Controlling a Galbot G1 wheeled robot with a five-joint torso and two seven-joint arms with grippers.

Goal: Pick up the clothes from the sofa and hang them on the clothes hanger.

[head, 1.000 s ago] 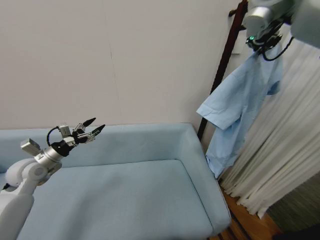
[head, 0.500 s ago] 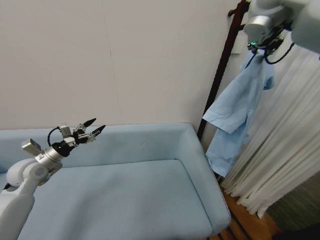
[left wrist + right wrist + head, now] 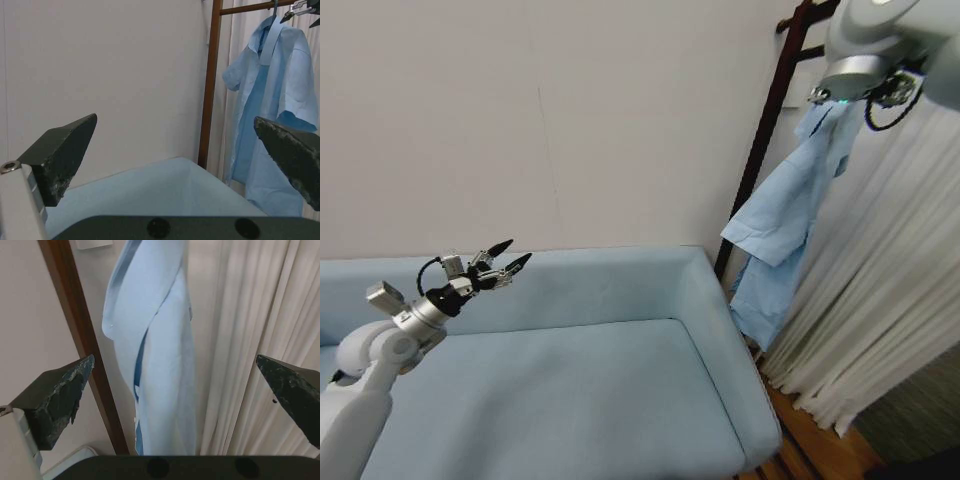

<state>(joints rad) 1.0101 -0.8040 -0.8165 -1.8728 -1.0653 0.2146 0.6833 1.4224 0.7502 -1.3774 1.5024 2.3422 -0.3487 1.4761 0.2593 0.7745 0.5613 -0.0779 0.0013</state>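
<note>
Light blue shirt point(image 3: 780, 225) hangs on the dark wooden clothes rack point(image 3: 765, 140), just R of the sofa point(image 3: 570, 400) end. Right tool point(image 3: 174, 362) up by rack top — fingers spread, nothing in them; left tool point(image 3: 515, 252) spread too, over sofa back.

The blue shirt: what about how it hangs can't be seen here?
Head view: the right arm covers the shirt's collar.
Right wrist view: the top edge cuts off the shirt's top.
Left wrist view: the hanger's hook meets the top edge; the left gripper's finger covers part of the shirt's lower half.
</note>
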